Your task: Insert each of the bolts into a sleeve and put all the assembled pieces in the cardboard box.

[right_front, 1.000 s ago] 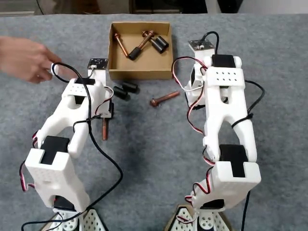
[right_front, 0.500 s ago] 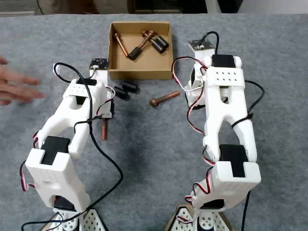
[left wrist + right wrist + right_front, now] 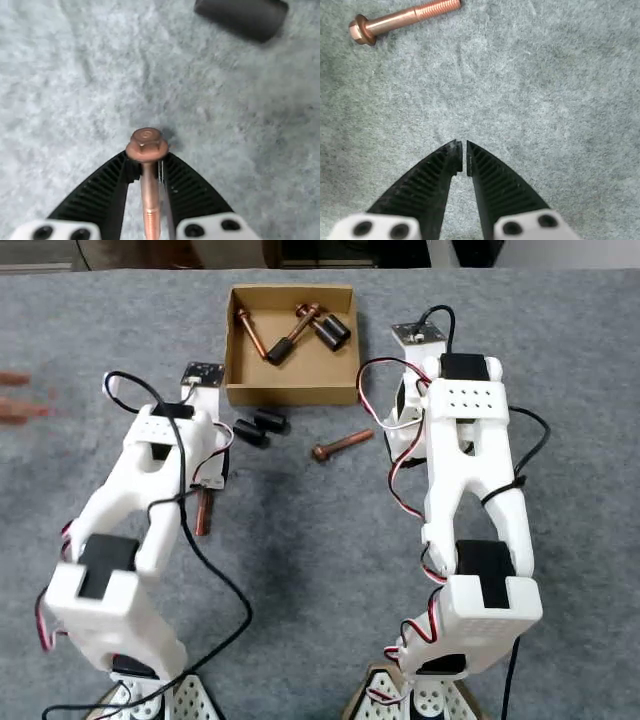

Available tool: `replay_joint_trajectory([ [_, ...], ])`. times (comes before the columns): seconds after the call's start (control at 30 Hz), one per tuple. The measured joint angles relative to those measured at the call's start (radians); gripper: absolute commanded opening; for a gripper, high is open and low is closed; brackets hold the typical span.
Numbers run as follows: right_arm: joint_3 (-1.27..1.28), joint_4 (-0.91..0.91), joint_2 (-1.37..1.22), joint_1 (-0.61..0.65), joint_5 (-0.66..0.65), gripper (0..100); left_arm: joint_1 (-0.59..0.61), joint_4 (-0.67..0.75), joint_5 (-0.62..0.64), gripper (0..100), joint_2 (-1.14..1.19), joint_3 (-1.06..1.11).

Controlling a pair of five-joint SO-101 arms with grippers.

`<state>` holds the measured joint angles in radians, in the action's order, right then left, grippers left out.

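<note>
Two black sleeves (image 3: 268, 421) and a loose bolt (image 3: 341, 445) lie just beside the cardboard box (image 3: 290, 395).

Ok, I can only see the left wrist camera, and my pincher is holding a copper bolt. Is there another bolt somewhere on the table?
Observer: Yes. Besides your held bolt, a loose bolt lies on the grey cloth between the two arms, just outside the cardboard box.
Operator: And I see one black tube thing. Is it the only one?
Observer: No, two black sleeves lie side by side on the cloth, near the box corner closest to the left arm.
Operator: Is anything in the box?
Observer: Yes, a bare-looking bolt and two bolts with sleeves on.
</note>
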<state>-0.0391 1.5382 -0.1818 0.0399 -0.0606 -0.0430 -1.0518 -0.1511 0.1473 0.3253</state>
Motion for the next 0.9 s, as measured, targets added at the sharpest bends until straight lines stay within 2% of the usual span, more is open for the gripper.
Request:
replay_joint_trajectory([
  [0.2, 0.000, 0.000, 0.000, 0.000, 0.000, 2.7, 0.000, 0.017, 0.000, 2, -0.213, 0.100],
  [0.4, 0.000, 0.000, 0.000, 0.000, 0.000, 2.8, 0.020, 0.091, 0.002, 2, -0.230, 0.147],
  [0.5, 0.000, -0.020, 0.000, 0.009, 0.071, 2.8, 0.020, 0.095, 0.002, 2, -0.230, 0.163],
  [0.63, 0.000, -0.041, 0.000, 0.051, 0.169, 2.8, 0.020, 0.095, 0.000, 2, -0.170, 0.164],
  [0.9, 0.000, -0.043, 0.000, 0.112, 0.193, 2.8, 0.055, 0.071, 0.002, 2, 0.051, 0.081],
])
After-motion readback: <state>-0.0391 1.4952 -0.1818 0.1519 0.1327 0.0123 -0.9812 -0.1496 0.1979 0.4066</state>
